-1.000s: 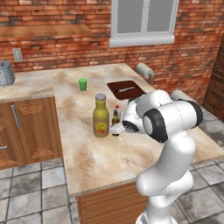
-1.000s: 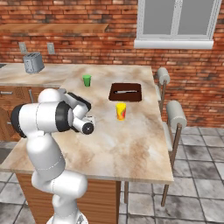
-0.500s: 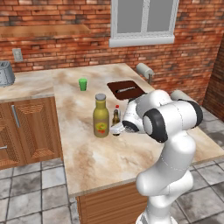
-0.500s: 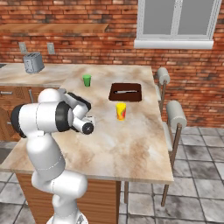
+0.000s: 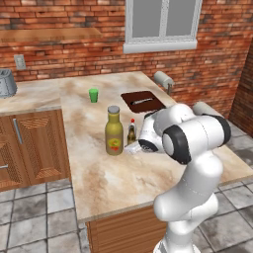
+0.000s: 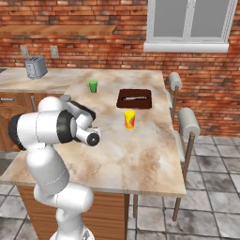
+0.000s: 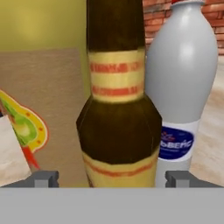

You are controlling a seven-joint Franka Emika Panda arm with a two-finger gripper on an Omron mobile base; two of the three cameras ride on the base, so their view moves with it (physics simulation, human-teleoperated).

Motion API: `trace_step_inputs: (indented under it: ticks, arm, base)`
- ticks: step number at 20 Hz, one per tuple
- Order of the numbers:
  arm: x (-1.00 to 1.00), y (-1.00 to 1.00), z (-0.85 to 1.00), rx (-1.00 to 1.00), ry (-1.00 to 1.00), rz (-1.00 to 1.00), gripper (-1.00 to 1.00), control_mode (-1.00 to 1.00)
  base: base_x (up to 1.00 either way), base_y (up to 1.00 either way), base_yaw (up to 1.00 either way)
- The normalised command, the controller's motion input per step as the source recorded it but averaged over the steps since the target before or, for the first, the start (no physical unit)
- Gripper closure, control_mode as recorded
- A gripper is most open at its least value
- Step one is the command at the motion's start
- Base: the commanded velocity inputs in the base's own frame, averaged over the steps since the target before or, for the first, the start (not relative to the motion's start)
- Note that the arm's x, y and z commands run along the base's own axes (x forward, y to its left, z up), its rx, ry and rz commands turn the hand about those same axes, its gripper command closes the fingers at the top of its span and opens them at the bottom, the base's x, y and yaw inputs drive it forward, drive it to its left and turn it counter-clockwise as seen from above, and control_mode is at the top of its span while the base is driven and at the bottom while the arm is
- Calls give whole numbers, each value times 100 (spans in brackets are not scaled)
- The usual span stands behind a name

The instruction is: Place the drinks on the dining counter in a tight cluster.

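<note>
While hanging low over the beige dining counter [image 5: 99, 178], spreads the gripper [image 7: 112, 178] wide, with a dark fingertip [image 7: 43, 178] on either side of the slim brown bottle [image 7: 118, 96] and a gap visible at each side, so nothing gripped; stands upright, that brown bottle, directly ahead of the hand camera, with yellow bands on neck and base; sits just beside it to the right in the hand view a small white bottle [image 7: 183, 78] with a blue label, red cap barely showing at the top edge; fills the left of the hand view with the big olive-yellow bottle [image 7: 39, 87], its red-yellow label low down; seen from the left base camera, stands the olive-yellow bottle [image 5: 114, 131] with grey cap upright near the middle of the counter, the brown bottle [image 5: 131, 132] just right of it, the white wrist close against both; cannot tell whether the bottles touch; further off on the counter, rests a green cup [image 5: 93, 95] toward the far side, a dark brown tray [image 6: 134, 99] near the far right edge, and a yellow cup [image 6: 130, 119] just nearer than the tray; stands a toaster [image 6: 35, 67] on the far left counter.
</note>
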Motion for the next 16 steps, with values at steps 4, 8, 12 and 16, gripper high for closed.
trace_step_inputs:
  ticks: [4,8,12,16]
  arm:
    - [-4,0,0,0,2,0,-100,-100]
    - [-2,-20,0,0,0,-3,-100,-100]
    - [-32,-38,0,6,-1,-9,-100,-100]
    - [-63,-19,2,9,-12,-2,-100,-100]
  base:
    - [0,0,0]
    - [0,0,0]
    - [0,0,0]
    - [0,0,0]
